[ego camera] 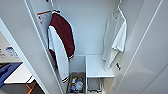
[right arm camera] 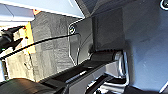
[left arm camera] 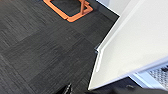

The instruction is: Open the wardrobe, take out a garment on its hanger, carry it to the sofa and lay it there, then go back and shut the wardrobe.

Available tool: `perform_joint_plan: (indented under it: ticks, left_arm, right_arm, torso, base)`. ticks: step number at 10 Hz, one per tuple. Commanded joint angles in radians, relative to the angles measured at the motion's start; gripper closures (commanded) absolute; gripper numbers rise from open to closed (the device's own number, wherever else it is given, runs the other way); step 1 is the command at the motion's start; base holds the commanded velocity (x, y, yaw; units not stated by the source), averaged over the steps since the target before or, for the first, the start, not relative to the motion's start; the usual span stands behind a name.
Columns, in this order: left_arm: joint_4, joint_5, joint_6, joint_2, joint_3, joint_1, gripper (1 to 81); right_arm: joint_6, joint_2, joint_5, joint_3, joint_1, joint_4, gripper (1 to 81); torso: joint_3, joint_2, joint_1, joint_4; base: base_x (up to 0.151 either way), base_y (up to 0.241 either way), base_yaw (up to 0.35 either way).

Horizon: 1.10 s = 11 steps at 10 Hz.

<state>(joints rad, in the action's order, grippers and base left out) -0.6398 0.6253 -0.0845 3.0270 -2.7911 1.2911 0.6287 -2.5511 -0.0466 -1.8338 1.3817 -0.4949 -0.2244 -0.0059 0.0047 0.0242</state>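
Dark robot arm parts point(right arm camera: 107, 67) and a thin black cable point(right arm camera: 42, 43) cross grey carpet tiles point(right arm camera: 52, 47); a white panel point(right arm camera: 45, 6) runs along the frame's upper left.

The head camera looks close into the open wardrobe point(ego camera: 87, 30), slightly downward. Both wrist cameras face down at the dark carpet point(left arm camera: 45, 50); the left's white door sits at 3 o'clock.

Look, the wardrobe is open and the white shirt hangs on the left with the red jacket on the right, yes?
Not quite. The head view shows the open wardrobe with the sides swapped: the white shirt hangs on the right and the red jacket on the left.
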Motion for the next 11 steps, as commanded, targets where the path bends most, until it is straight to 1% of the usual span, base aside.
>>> perform_joint_plan:
  ticks: [1, 2, 3, 4, 5, 6, 7, 9, 11]
  left_arm:
    - [0.22, -0.114, -0.003, 0.035, 0.04, 0.024, 1.0]
    - [0.322, -0.192, -0.003, 0.009, 0.085, 0.038, 1.0]
    - [0.425, -0.22, -0.003, -0.031, 0.157, 0.052, 1.0]
    - [0.532, -0.254, -0.003, -0.091, 0.26, 0.052, 1.0]
    - [0.627, -0.265, -0.003, -0.154, 0.39, 0.046, 1.0]
    - [0.649, -0.265, -0.003, -0.197, 0.475, 0.019, 1.0]
    - [0.644, -0.266, -0.003, -0.212, 0.517, -0.014, 1.0]
    - [0.629, -0.268, -0.008, -0.2, 0.518, -0.078, 1.0]
    - [0.589, -0.269, -0.034, -0.197, 0.516, -0.158, 1.0]
  right_arm:
    - [-0.003, 0.001, -0.039, -0.002, -0.043, -0.01, 1.0]
    - [-0.004, -0.013, -0.039, -0.02, -0.043, -0.01, 1.0]
    - [-0.004, -0.025, -0.039, -0.037, -0.043, -0.01, 1.0]
    - [-0.004, -0.04, -0.039, -0.054, -0.043, -0.011, 1.0]
    - [-0.004, -0.059, -0.041, -0.074, -0.043, -0.021, 1.0]
    - [-0.003, -0.071, -0.041, -0.085, -0.043, -0.024, 1.0]
    - [-0.003, -0.076, -0.041, -0.088, -0.043, -0.024, 1.0]
    - [-0.003, -0.076, -0.039, -0.088, -0.043, -0.022, 1.0]
    - [-0.001, -0.074, -0.039, -0.088, -0.043, -0.022, 1.0]
  torso:
    - [0.0, 0.0, 0.0, 0.0]
    - [0.0, 0.0, 0.0, 0.0]
    - [0.0, 0.0, 0.0, 0.0]
    - [0.0, 0.0, 0.0, 0.0]
    - [0.0, 0.0, 0.0, 0.0]
    - [0.0, 0.0, 0.0, 0.0]
    - [0.0, 0.0, 0.0, 0.0]
    - [0.0, 0.0, 0.0, 0.0]
    - [0.0, 0.0, 0.0, 0.0]
  base:
    - [0.0, 0.0, 0.0]
    - [0.0, 0.0, 0.0]
    - [0.0, 0.0, 0.0]
    - [0.0, 0.0, 0.0]
    - [0.0, 0.0, 0.0]
    - [0.0, 0.0, 0.0]
    - [0.0, 0.0, 0.0]
    - [0.0, 0.0, 0.0]
    - [0.0, 0.0, 0.0]
